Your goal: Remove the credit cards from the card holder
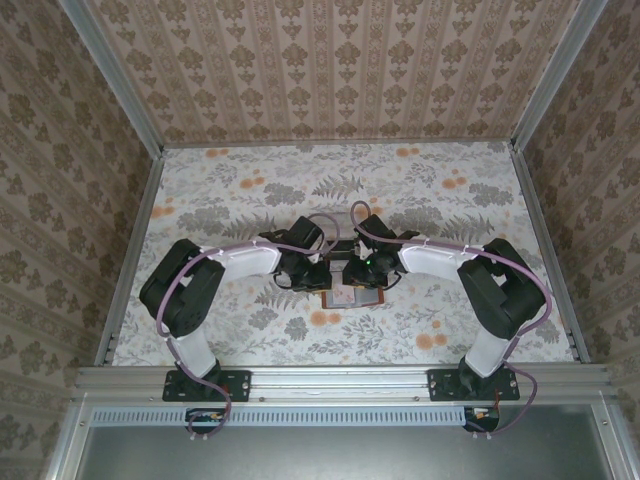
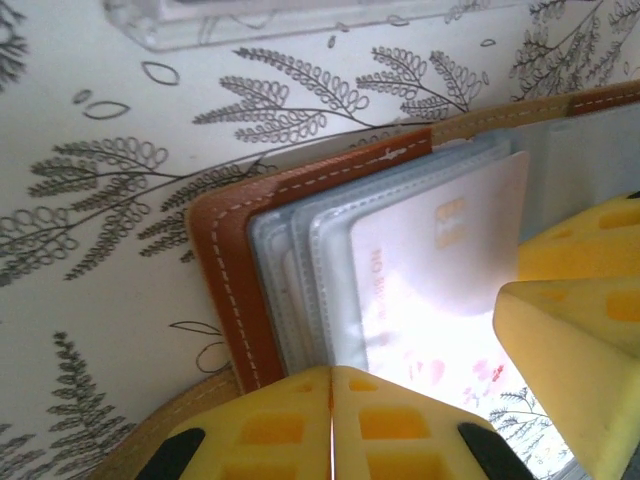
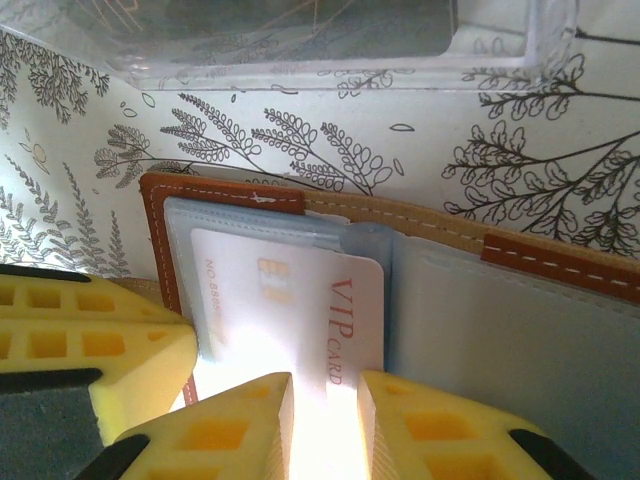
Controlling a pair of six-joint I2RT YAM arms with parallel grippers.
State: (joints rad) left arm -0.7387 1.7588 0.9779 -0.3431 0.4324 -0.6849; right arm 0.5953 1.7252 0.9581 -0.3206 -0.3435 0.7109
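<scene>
Pinning the card holder (image 2: pixel 225 290), lying open on the surface (image 2: pixel 90 310), with the closed left end effector (image 2: pixel 332 425) should let the narrowly parted right end effector (image 3: pixel 325 425) drag the VIP credit card (image 3: pixel 300 310) straight out of its sleeve (image 3: pixel 368 245).

There are two arms, the left arm (image 1: pixel 245 258) and the right arm (image 1: pixel 435 258), two grippers, the left gripper (image 2: pixel 332 375) and the right gripper (image 3: pixel 325 385), one brown card holder (image 3: pixel 220 190), one pale credit card (image 3: pixel 290 300) and one clear plastic tray (image 3: pixel 300 70).
</scene>
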